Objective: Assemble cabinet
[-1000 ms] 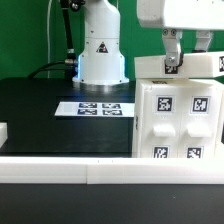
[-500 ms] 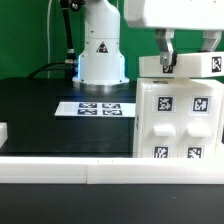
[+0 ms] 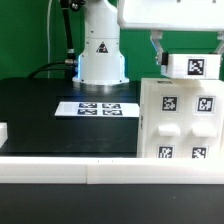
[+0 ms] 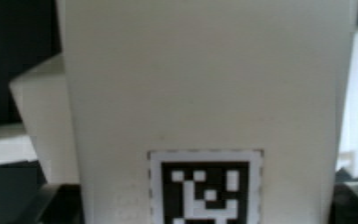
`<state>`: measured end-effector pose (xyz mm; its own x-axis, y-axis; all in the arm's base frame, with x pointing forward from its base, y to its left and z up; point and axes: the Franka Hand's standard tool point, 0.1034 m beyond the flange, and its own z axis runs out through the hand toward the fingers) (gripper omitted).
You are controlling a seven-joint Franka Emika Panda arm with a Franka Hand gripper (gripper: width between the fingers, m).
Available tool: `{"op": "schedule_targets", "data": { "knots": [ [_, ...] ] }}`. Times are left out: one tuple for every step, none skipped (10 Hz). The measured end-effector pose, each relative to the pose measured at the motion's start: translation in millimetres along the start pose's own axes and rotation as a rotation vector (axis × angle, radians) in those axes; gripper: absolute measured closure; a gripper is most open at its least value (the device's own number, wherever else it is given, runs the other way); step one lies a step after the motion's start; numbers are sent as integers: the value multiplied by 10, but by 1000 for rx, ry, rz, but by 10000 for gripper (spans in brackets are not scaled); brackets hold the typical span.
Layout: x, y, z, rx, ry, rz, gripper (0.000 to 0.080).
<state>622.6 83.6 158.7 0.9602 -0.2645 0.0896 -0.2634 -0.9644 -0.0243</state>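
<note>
The cabinet (image 3: 180, 125) is a big white box with several black-and-white tags on its front, standing on the black table at the exterior view's right. My gripper (image 3: 186, 52) is just above its top, shut on a white panel (image 3: 192, 67) that carries one tag facing the camera. The panel sits slightly tilted at the cabinet's top edge; I cannot tell whether it touches. In the wrist view the panel (image 4: 202, 90) fills the picture, with its tag (image 4: 206, 185) between my jaws. The fingertips are mostly hidden.
The marker board (image 3: 98, 108) lies flat on the black table in the middle. The white robot base (image 3: 100, 45) stands behind it. A small white piece (image 3: 3, 131) sits at the left edge. A white rail (image 3: 100, 170) runs along the front.
The gripper has stayed in the same place. The panel it holds has turned, so its tag now faces the camera.
</note>
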Motion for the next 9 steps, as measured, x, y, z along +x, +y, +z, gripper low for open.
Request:
{"op": "schedule_targets", "data": {
  "knots": [
    [7,-1,1,1,3,70,235],
    [10,2,1,3,4,206,235],
    [12,11,4,2,4,307,235],
    [13,19,7,3,3,364,235],
    [15,24,6,6,1,516,235],
    [17,28,6,6,1,585,235],
    [17,27,5,7,0,735,235],
    [15,31,7,6,1,881,235],
    [16,36,8,5,2,988,235]
  ]
}}
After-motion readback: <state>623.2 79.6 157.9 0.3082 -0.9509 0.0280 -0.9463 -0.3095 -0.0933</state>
